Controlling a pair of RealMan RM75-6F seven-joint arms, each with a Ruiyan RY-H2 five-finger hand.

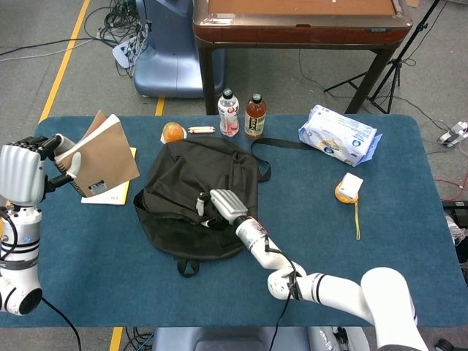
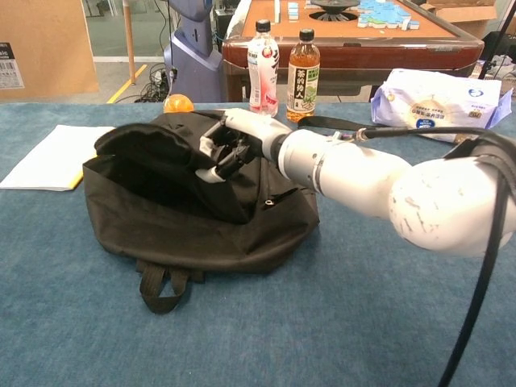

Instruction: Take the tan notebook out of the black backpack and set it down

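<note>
My left hand (image 1: 25, 172) grips the tan notebook (image 1: 102, 157) by its spine edge, lifted off the table at the far left. Only the notebook's corner (image 2: 36, 40) shows in the chest view. The black backpack (image 1: 197, 201) lies in the middle of the blue table, its mouth facing left (image 2: 153, 173). My right hand (image 1: 223, 207) rests on the backpack's top flap and holds the fabric, fingers curled in it (image 2: 226, 149).
A white and yellow pad (image 1: 113, 191) lies flat under the lifted notebook. An orange (image 1: 173, 131), a small tube (image 1: 201, 130), two bottles (image 1: 229, 113) (image 1: 255, 115), a tissue pack (image 1: 340, 134) and a tape measure (image 1: 349, 188) sit along the back and right.
</note>
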